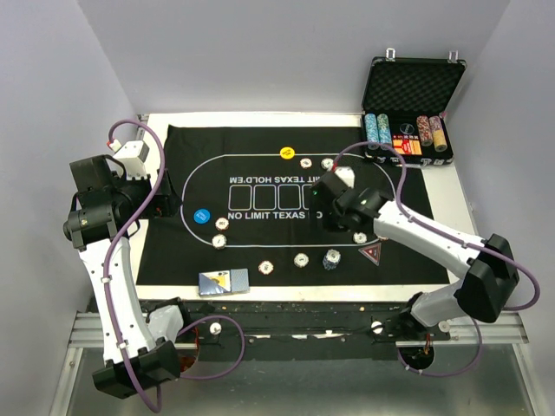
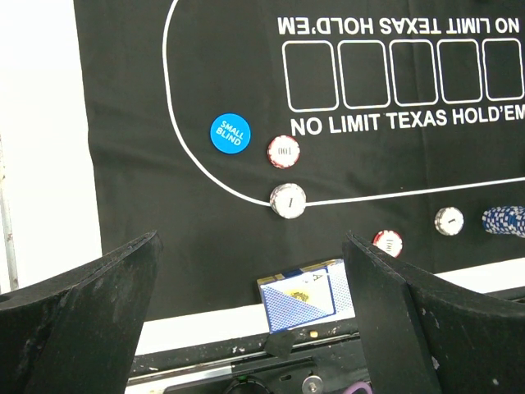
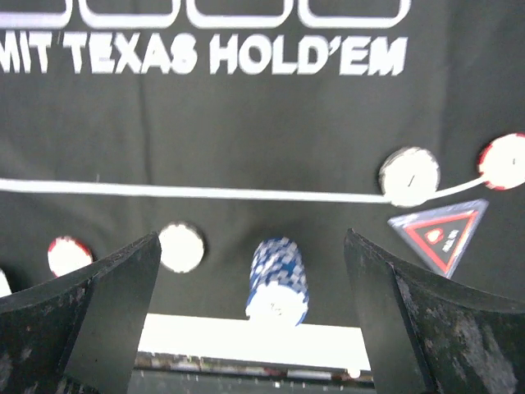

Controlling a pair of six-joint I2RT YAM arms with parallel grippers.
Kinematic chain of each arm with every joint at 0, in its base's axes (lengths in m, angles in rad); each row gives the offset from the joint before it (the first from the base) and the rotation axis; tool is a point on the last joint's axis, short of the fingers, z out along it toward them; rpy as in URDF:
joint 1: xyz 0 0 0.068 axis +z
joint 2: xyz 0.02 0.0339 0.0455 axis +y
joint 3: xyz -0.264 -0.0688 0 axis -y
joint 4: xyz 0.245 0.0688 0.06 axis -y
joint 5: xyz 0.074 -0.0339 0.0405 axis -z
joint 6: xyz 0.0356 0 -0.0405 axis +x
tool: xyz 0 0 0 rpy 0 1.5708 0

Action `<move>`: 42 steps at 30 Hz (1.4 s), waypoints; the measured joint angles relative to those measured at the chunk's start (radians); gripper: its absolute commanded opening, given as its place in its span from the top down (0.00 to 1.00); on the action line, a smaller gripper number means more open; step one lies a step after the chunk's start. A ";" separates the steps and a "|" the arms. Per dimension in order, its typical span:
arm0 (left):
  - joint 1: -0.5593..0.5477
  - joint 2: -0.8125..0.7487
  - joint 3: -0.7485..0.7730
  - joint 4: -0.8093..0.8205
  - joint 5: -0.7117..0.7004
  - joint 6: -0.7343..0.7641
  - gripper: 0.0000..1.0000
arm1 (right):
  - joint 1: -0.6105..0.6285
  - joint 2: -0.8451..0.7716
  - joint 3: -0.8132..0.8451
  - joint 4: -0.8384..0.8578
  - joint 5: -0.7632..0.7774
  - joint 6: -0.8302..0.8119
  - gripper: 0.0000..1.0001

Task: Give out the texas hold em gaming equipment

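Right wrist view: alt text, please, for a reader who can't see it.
A stack of blue poker chips stands free on the black felt mat, framed by the open right gripper. A dark red triangular marker, single white chips and red-edged chips lie around it.

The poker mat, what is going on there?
Poker gear is being laid out on the black mat. The right gripper is open and empty, a blue chip stack just ahead of it. The left gripper hangs open at the mat's left side. Single chips lie along the oval line, the card deck at the near edge.
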 measured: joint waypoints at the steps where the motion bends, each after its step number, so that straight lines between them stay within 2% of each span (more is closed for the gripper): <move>1: 0.000 0.000 0.000 0.000 0.000 0.000 0.01 | 0.033 0.003 0.000 -0.010 -0.003 0.002 0.00; 5: 0.000 0.000 0.000 0.000 0.000 0.000 0.01 | 0.114 0.012 -0.007 -0.052 -0.016 0.020 0.00; 16: 0.000 0.000 0.000 0.000 0.000 0.000 0.01 | 0.140 0.012 -0.108 -0.100 -0.016 0.054 0.00; 25: 0.000 0.000 0.000 0.000 0.000 0.000 0.01 | 0.149 0.029 -0.161 -0.067 -0.039 0.068 0.17; 31: 0.000 0.000 0.000 0.000 0.000 0.000 0.01 | 0.149 0.058 -0.178 -0.031 -0.058 0.073 0.22; 42: 0.000 0.000 0.000 0.000 0.000 0.000 0.01 | 0.149 0.071 -0.191 -0.008 -0.066 0.086 0.45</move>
